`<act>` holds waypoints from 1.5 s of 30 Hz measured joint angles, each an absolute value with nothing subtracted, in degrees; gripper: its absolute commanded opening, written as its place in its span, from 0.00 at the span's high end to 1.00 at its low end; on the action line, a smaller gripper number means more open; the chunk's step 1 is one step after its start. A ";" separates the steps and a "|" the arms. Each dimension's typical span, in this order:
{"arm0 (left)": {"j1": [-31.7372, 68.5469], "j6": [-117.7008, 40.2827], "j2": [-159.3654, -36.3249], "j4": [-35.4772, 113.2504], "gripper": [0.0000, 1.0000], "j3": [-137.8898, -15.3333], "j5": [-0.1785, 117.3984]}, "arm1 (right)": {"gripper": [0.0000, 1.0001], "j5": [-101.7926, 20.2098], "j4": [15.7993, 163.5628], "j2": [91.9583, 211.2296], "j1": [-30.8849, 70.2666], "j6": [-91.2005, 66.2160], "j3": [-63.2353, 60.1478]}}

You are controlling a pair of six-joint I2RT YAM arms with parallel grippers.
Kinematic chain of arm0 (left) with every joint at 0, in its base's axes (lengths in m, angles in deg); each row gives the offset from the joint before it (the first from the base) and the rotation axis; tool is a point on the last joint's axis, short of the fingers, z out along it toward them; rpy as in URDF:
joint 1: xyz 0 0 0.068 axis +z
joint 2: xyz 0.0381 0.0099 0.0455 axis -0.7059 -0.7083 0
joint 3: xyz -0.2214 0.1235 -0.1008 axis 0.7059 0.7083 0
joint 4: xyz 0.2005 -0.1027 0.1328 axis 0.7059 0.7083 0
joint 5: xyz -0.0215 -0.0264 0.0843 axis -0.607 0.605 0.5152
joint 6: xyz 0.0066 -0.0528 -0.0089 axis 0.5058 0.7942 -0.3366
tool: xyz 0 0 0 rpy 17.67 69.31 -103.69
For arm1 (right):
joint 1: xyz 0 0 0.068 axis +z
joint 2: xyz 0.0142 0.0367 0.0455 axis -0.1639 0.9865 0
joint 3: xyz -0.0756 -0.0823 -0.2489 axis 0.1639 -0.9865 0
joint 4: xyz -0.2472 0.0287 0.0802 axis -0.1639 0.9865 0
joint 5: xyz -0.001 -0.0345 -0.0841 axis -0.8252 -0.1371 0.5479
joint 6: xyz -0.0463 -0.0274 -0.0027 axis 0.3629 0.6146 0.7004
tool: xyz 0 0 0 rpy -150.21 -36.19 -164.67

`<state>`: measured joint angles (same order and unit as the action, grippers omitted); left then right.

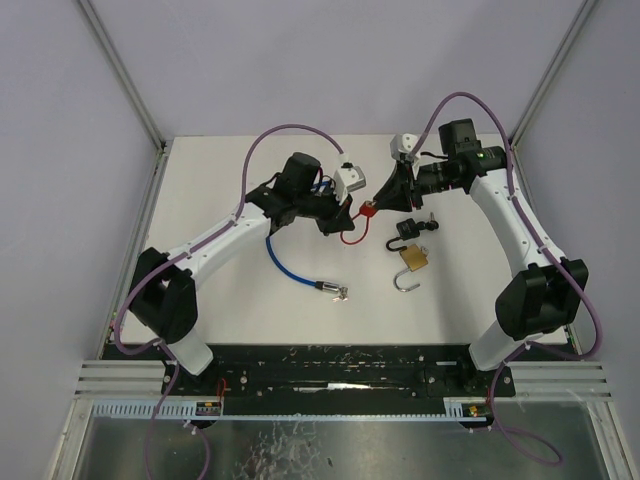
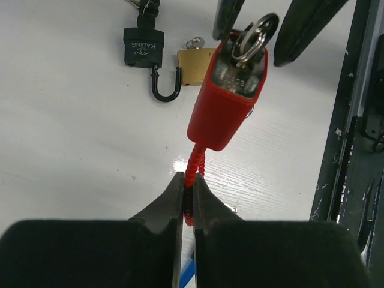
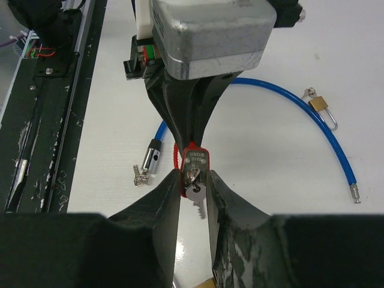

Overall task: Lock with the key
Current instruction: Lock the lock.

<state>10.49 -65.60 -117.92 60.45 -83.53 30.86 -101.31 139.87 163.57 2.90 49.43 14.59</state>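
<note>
While left fingers (image 2: 168, 207) pinch cable (image 2: 192, 165) of red padlock (image 2: 225, 108) mid-frame | right fingers (image 3: 159, 207) open around its key (image 3: 195, 191) | black padlock (image 2: 144, 48) upper left on worktop (image 2: 72, 150)

**Legible markings.** Left wrist view, upper left of the frame: a black padlock (image 2: 143, 47) lies on the table (image 2: 72, 132). Its body bears the brand "KAIJING" in pale capital letters, with a small round emblem directly beneath the word. Right wrist view, centre of the frame: the red lock (image 3: 195, 161) carries a short line of raised lettering on its keyed end, too small to read. The brass padlock (image 2: 195, 65) just beside the black one shows no readable mark. In the top view all lettering is too small to make out.
</note>
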 measured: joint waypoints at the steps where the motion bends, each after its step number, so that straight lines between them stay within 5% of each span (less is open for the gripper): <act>1: 10.49 -65.60 -117.96 60.54 1.00 -83.53 30.84 | 0.69 -101.31 140.07 163.57 2.92 49.46 14.72; 29: 10.45 -65.60 -118.01 61.59 1.00 -83.53 30.75 | 0.72 -101.07 142.21 164.33 3.03 50.07 17.23; 41: 10.45 -65.60 -118.07 62.25 1.00 -84.17 30.51 | 0.99 -100.04 143.15 165.19 3.32 53.17 17.15; 45: 10.45 -65.67 -118.27 62.49 1.00 -84.17 30.18 | 1.00 -100.04 144.61 165.19 3.32 55.88 17.21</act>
